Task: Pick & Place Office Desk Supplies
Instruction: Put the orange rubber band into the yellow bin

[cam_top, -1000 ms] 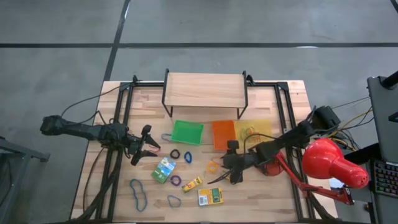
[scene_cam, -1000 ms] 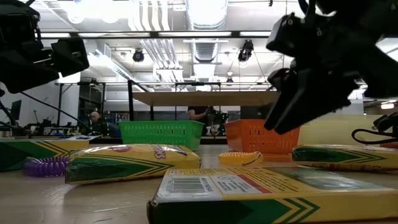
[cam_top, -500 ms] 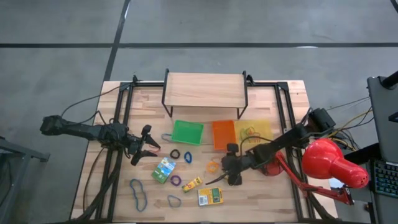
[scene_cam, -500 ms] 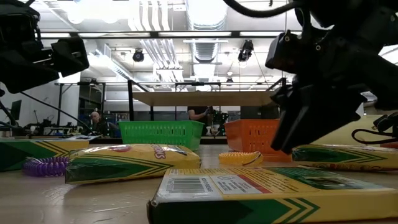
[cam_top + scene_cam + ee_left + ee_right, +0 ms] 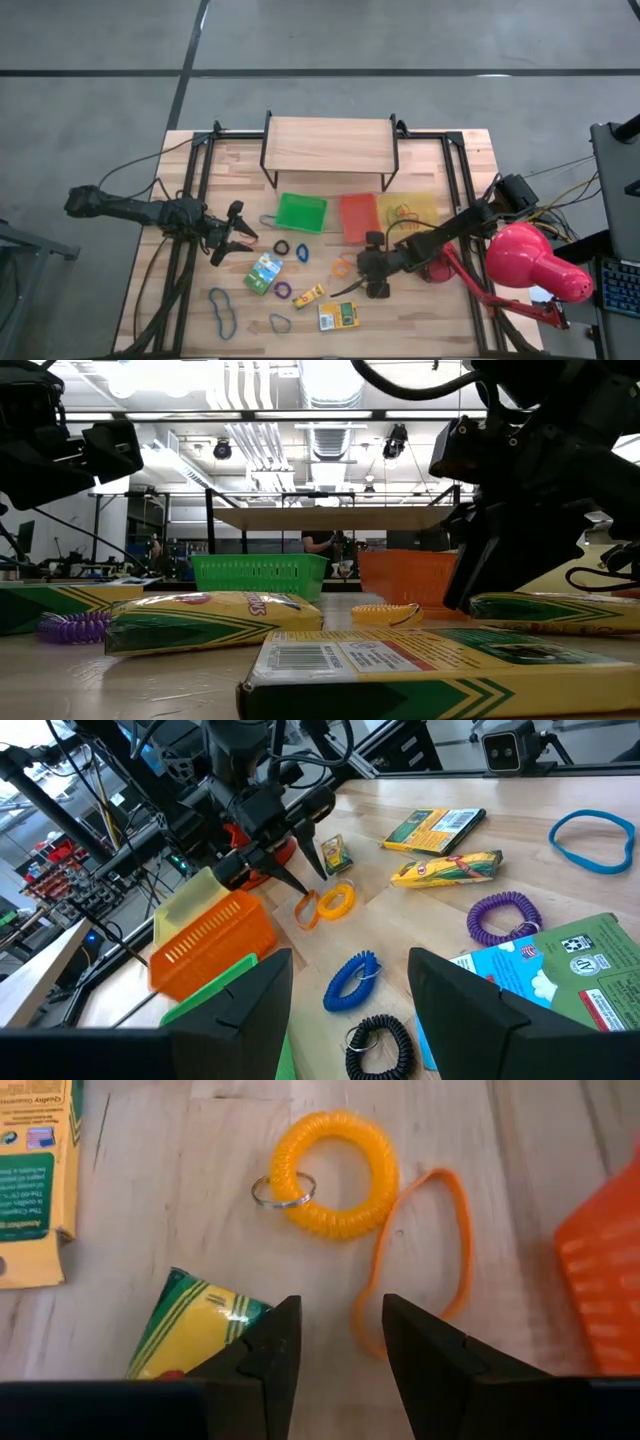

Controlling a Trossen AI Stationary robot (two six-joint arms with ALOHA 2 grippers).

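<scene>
- Wooden bench (image 5: 440,320) from above: my right tool (image 5: 368,281) sits low near the orange coil (image 5: 343,267); my left tool (image 5: 238,240) waits, fingers spread, beside the green tray (image 5: 300,213).
- Right wrist: my fingers (image 5: 262,1350) are parted over an orange band (image 5: 440,1250), gripping nothing.

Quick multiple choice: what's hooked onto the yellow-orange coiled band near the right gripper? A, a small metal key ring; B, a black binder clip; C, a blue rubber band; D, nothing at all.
A: in the right wrist view a small metal key ring loops through the yellow-orange coiled band.
</scene>
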